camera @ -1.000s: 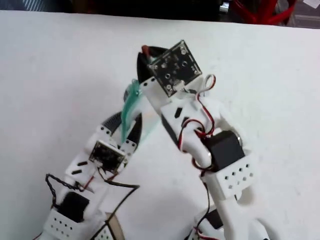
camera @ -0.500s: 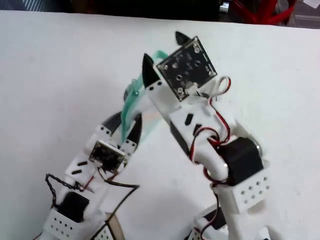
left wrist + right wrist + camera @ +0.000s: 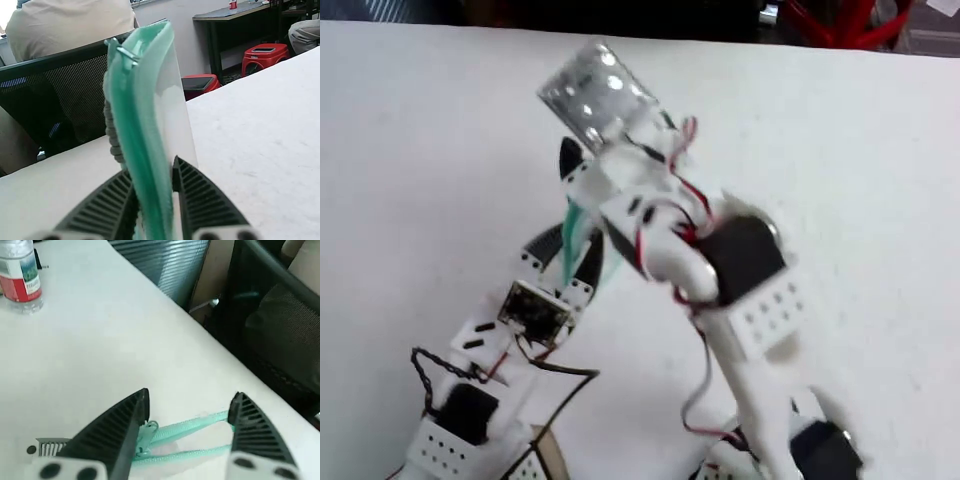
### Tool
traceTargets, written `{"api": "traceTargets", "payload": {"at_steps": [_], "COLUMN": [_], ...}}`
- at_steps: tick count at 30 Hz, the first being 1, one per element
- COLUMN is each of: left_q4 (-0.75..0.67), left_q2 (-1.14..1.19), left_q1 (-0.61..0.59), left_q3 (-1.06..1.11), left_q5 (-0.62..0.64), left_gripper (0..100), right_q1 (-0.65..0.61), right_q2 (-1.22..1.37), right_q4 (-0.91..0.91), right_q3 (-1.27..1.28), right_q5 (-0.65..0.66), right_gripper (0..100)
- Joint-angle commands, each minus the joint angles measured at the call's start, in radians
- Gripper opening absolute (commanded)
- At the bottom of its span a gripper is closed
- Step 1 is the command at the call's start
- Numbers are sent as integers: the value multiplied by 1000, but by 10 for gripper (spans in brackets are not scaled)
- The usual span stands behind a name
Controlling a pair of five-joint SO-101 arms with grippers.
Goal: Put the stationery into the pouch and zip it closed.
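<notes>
We see left hand (image 3: pixel 152 174) clamping the pouch (image 3: pixel 172 110) upright, zipper (image 3: pixel 137 125) exposed; right hand (image 3: pixel 191 396), spread apart, hovers over the pouch's zipper pull (image 3: pixel 146 433), likely to close it.

The right arm (image 3: pixel 740 270) has swung across the pouch (image 3: pixel 578 225). Its wrist, a moment ago on one side of the pouch's far end, now sits past the other side. The right pincer (image 3: pixel 191 396), jaws apart, has come over the pouch's zipper edge.
</notes>
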Motion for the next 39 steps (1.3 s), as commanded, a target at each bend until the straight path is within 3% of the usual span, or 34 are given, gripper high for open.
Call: {"api": "traceTargets", "payload": {"at_steps": [1, 6, 8, 11, 15, 22, 27, 31, 36, 39], "left_q4": [-3, 5, 2, 3, -3, -5, -5, -3, 28, 28], "left_q2": [12, 12, 12, 12, 12, 10, 8, 8, 12, 12], "left_q1": [1, 61, 125, 197, 182, 168, 168, 183, 254, 252], "left_q3": [-3, 17, 44, 58, 58, 72, 72, 72, 74, 74], "left_q5": [-17, -20, -43, -127, -143, -187, -186, -186, -192, -192], "left_gripper": [59, 55, 31, 24, 24, 24, 24, 24, 24, 24], "right_q1": [1, 5, 30, 53, 48, -28, 25, 10, -39, -104], "right_q2": [131, 326, 360, 358, 254, -151, -197, -147, -124, -56], "right_q4": [160, 452, 452, 452, 453, 453, 453, 450, 449, 450], "right_q3": [-203, -572, -611, -571, -414, -11, 147, 124, -199, -241], "right_q5": [-6, 6, 41, 92, 120, 133, 192, 193, 183, 173], "right_gripper": [226, 227, 227, 227, 227, 227, 227, 227, 227, 227]}}
